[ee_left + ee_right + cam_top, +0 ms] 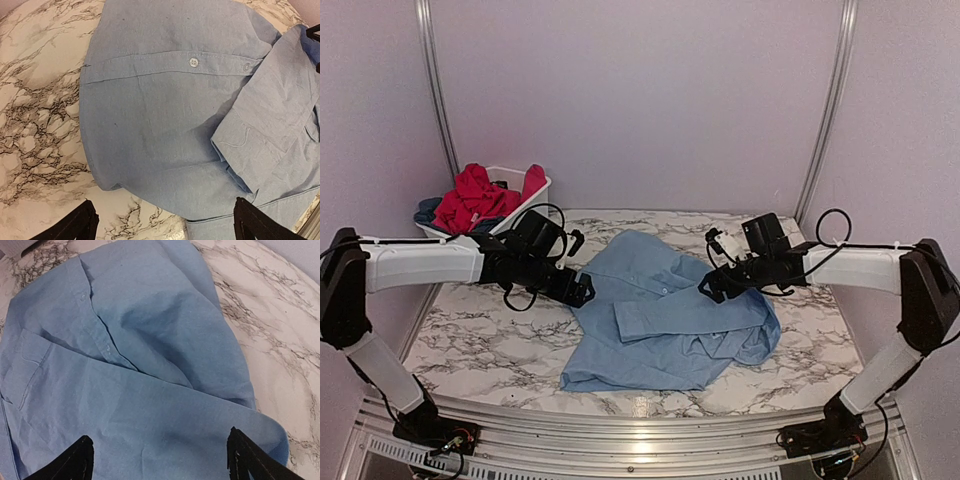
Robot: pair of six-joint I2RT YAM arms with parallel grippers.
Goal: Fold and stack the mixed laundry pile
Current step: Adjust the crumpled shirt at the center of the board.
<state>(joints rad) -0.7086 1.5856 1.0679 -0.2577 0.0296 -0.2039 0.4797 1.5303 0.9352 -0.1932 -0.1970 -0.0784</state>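
A large light blue shirt [670, 320] lies partly folded on the marble table [470, 345], with a sleeve laid across its middle. My left gripper [582, 290] hovers over the shirt's left edge. In its wrist view the gripper [165, 227] is open, with the shirt [165, 100] and bare marble showing between the black fingertips [75, 225]. My right gripper [708, 288] hangs above the shirt's right side. It [160, 460] is open too, above smooth blue cloth [150, 390], holding nothing. Red garments [475, 195] and a dark blue one [428, 210] sit in the basket.
A white plastic basket [538, 185] stands at the table's back left corner, close behind my left arm. Aluminium posts rise at both back corners, and a metal rail runs along the near edge. Bare marble shows left and right of the shirt.
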